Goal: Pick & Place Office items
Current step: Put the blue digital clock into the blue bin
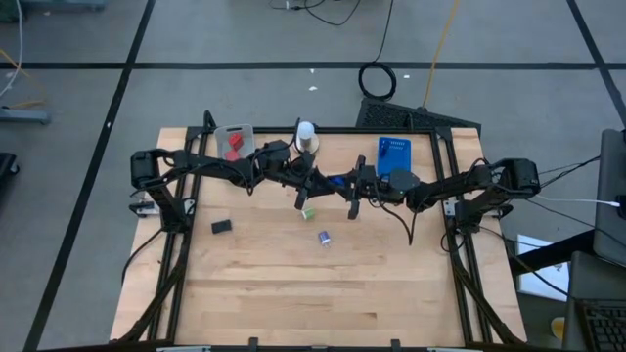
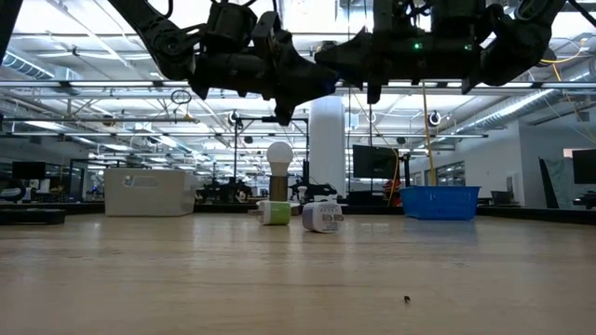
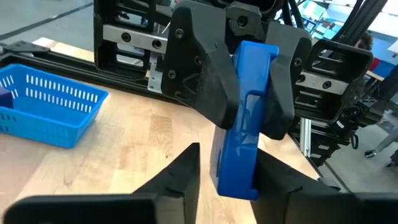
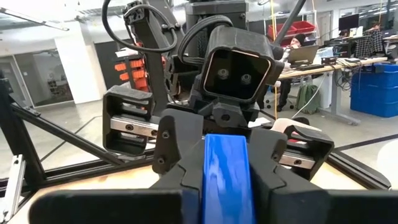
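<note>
Mid-air handover: right gripper (image 3: 249,81) clamped blue stick (image 3: 245,124), left gripper (image 3: 227,180) loosening; three items (image 1: 324,237) left on table (image 1: 293,293)

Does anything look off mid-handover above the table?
Nothing stands out. The blue block is held upright in the right gripper, between the left gripper fingers. Loose items lie on the table; nothing has spilled.

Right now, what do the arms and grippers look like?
Both arms are dark and jointed, with black cables looped along them. The left gripper has a boxy wrist housing with a two-lens camera face and silver rails at its sides. The right gripper has broad angular black fingers and the same silver rails.
</note>
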